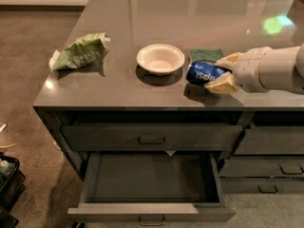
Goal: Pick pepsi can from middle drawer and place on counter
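Observation:
The pepsi can [203, 73], dark blue with white lettering, lies on its side between the fingers of my gripper [216, 75]. The gripper reaches in from the right and is opening around the can, low over the front part of the grey counter [142, 13], just right of a white bowl [160, 59]. I cannot tell whether the can touches the counter. The middle drawer [152, 213] below is pulled out, and nothing shows inside it.
A crumpled green bag [80, 52] lies at the counter's left edge. A green sponge [207, 55] lies just behind the can. The top drawer [152, 137] is shut. Narrower drawers [270, 167] stand at the right. A dark bin [7, 179] sits on the carpet at the left.

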Controlling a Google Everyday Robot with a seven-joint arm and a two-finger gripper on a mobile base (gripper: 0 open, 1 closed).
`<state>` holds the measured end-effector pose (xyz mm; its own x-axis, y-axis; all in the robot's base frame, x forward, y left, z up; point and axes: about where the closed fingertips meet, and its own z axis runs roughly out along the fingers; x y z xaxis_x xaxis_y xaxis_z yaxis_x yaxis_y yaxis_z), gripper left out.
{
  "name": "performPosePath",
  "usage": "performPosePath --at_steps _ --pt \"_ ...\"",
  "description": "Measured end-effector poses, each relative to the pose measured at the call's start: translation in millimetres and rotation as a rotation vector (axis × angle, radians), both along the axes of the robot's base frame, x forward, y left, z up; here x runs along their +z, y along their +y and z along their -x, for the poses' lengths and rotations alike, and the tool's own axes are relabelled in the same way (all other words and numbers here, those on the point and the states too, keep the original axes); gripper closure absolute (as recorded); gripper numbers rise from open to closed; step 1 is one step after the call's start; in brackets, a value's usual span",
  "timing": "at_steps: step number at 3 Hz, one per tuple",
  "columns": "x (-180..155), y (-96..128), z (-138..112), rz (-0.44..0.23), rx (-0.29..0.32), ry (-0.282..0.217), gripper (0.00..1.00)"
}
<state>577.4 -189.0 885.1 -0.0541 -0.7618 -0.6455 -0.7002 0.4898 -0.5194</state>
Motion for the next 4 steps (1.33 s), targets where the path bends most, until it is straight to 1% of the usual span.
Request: performPosePath --at_steps 2,3,4 --pt "-1.4 -0.6 0.5 0.001 -0.002 0.0 0.04" --pt "-1.3 -0.5 0.5 0.001 -0.002 0.0 0.0" --pt "-1.3 -0.5 0.5 0.001 -0.002 0.0 0.0"
